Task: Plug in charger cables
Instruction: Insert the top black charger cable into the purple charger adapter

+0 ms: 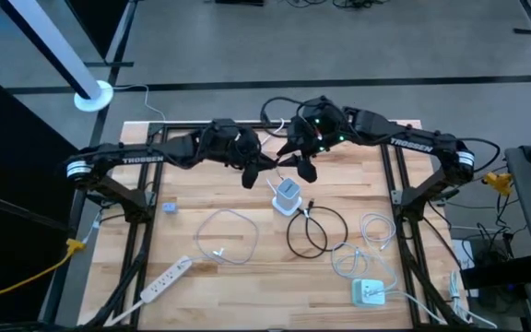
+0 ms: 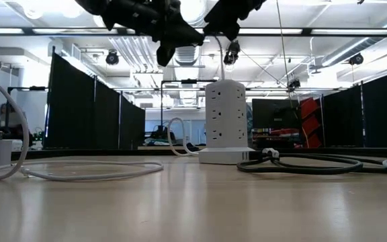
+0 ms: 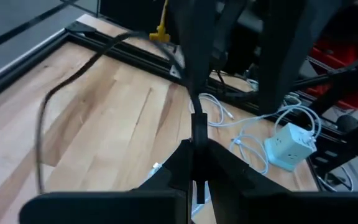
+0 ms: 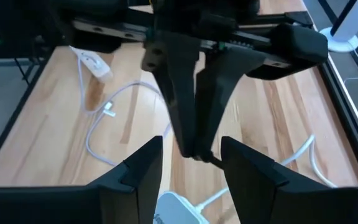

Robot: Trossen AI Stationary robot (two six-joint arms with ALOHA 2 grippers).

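Black cable [image 1: 313, 229]: looped on the counter [image 1: 201, 194], one end down by the tower [image 1: 287, 195], presumably for plugging.
Left gripper [image 1: 250, 175]: pinched shut on the end of another black cable, held aloft for transfer.
Right gripper [image 1: 306, 169]: fingers parted, facing the left gripper.
White cables [image 1: 229, 235]: loose on counter, unplugged.

Both grippers are hung above the bench [image 1: 201, 198], near its far edge. The left gripper [image 1: 250, 177] is set just left of the right gripper [image 1: 307, 170]. A socket tower [image 1: 287, 196] is stood just below and between them. One cable loop [image 1: 309, 231] is laid just nearer than the tower, another cable [image 1: 224, 235] to its left. A power strip [image 1: 164, 279] is placed well nearer, left. A charger block [image 1: 368, 292] is placed well nearer, right.
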